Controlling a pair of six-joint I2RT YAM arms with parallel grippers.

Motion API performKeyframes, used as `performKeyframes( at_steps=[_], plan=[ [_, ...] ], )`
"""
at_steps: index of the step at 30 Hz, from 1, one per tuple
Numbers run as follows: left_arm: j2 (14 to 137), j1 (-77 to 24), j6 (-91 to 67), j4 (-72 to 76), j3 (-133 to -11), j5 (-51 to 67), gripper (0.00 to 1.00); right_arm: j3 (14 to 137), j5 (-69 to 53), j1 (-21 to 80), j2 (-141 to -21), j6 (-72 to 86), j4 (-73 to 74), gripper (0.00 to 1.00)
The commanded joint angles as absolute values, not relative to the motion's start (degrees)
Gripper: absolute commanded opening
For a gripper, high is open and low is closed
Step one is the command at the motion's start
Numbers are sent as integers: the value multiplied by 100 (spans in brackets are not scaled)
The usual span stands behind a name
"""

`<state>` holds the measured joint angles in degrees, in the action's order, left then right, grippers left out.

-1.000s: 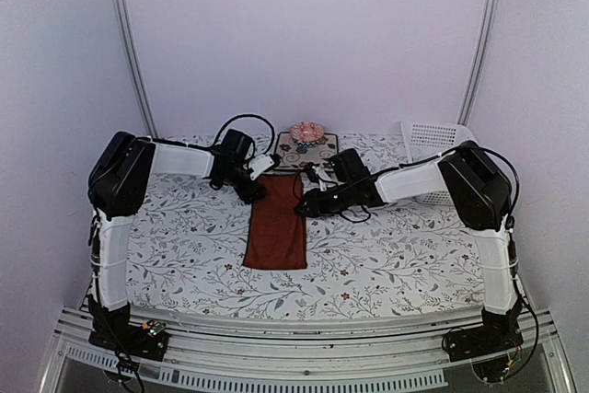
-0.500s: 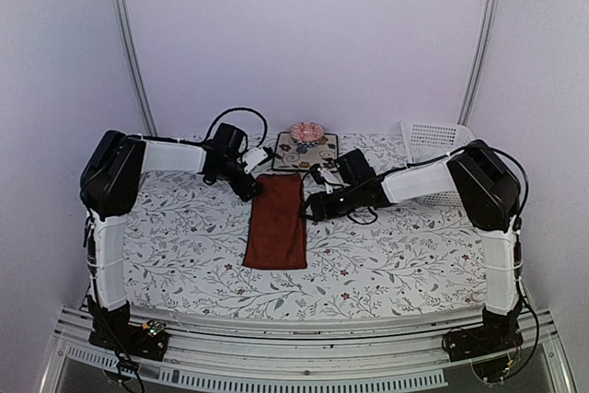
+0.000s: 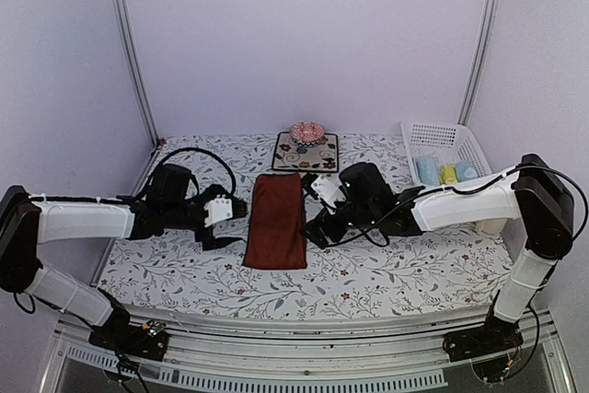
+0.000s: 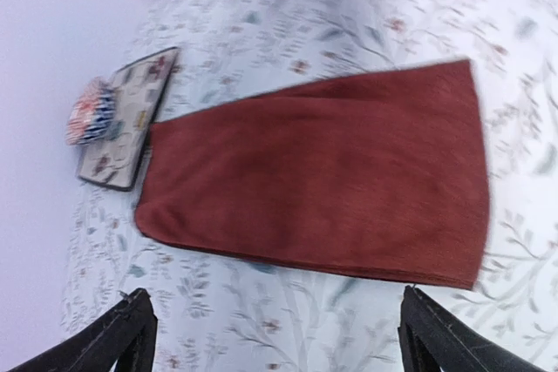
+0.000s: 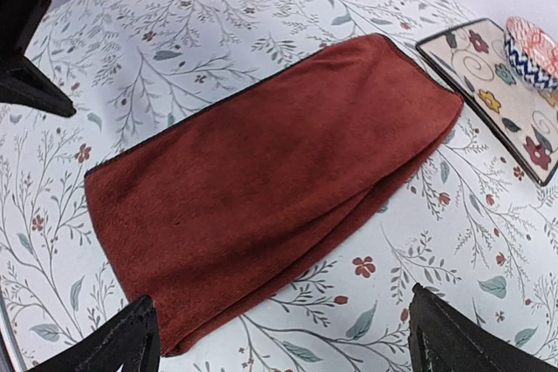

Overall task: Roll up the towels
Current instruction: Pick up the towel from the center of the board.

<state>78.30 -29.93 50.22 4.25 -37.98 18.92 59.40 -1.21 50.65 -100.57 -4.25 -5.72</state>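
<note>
Red towel (image 3: 276, 221) lies folded but unrolled on the tabletop (image 3: 386, 273); left hand (image 4: 276, 294) and right hand (image 5: 281, 300) flank it, released. Basket (image 3: 433, 126) seemingly holds small rolled towels (image 3: 447, 173).

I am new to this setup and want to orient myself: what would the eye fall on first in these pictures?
A dark red towel lies flat in the middle of the table, not yet rolled. The left gripper and the right gripper flank it, both open and empty. At the far right, a white basket holds small rolled towels.
</note>
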Motion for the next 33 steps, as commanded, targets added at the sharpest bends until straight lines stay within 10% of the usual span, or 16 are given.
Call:
performKeyframes(
  at_steps=[1, 22, 33],
  plan=[
    [7361, -3495, 6027, 1022, -2871, 2043, 97, 5361, 766, 5503, -9690, -1593, -1377, 99],
    [8513, -4907, 6500, 2065, -2278, 90, 76, 4139, 1802, 6492, -9610, -3324, -3497, 99],
    [9252, -5217, 6437, 2118, -2343, -481, 26, 4061, 1769, 6546, -9487, -3349, -3498, 98]
  ],
)
